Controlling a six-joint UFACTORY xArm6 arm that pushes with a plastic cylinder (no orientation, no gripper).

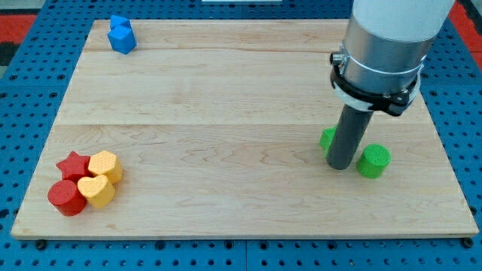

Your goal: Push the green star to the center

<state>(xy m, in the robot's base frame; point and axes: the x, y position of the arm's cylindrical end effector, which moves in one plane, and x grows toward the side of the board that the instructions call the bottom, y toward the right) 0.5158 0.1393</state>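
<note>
Green star [327, 139], mostly hidden, sits touching the tip [340, 167] on the view's left. Surface [226, 150] centre lies further left. No pincer fitted; nothing held. Green cylinder [373, 161] just right of tip.

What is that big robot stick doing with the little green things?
My tip sits on the wooden board, pressed against a green block that it partly hides, probably the green star. A green cylinder stands just to the view's right. I'm meant to push the star to the center. The red, yellow and blue blocks lie far off.
</note>
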